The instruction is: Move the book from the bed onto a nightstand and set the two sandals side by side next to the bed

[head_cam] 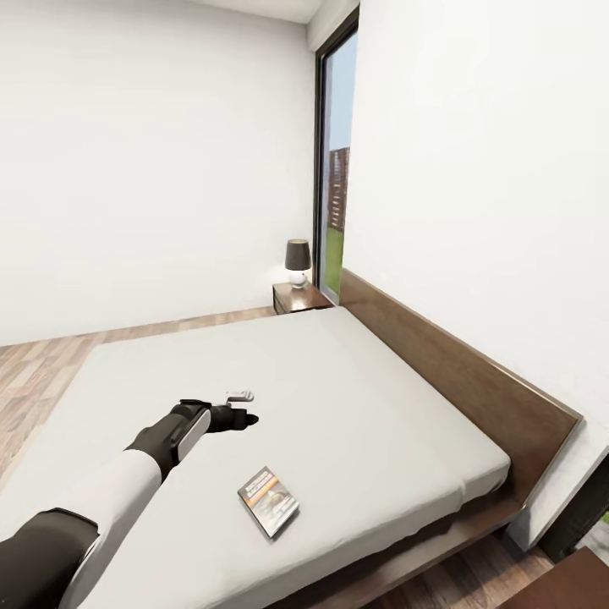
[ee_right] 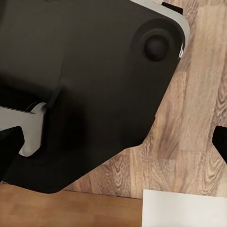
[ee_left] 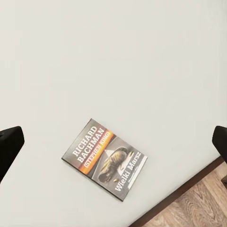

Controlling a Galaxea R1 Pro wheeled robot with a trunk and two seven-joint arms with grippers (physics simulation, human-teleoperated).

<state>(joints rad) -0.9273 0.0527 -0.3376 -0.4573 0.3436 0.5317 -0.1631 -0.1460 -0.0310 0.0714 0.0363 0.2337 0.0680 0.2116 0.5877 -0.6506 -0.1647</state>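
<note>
We found the book (head_cam: pixel 269 501) lying on the bed (head_cam: pixel 355 397), unmoved; our left gripper (head_cam: pixel 241 408) hovered above it, jaws spread; the right gripper's jaws seemingly spread too; nightstand (head_cam: pixel 298 298) and sandals awaited.

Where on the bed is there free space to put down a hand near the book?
The mattress is bare all around the book. The widest patch lies between the book and the far side of the bed. Towards the near side edge the strip is narrower. The left gripper hangs over the middle. The nightstand carries a lamp.
</note>
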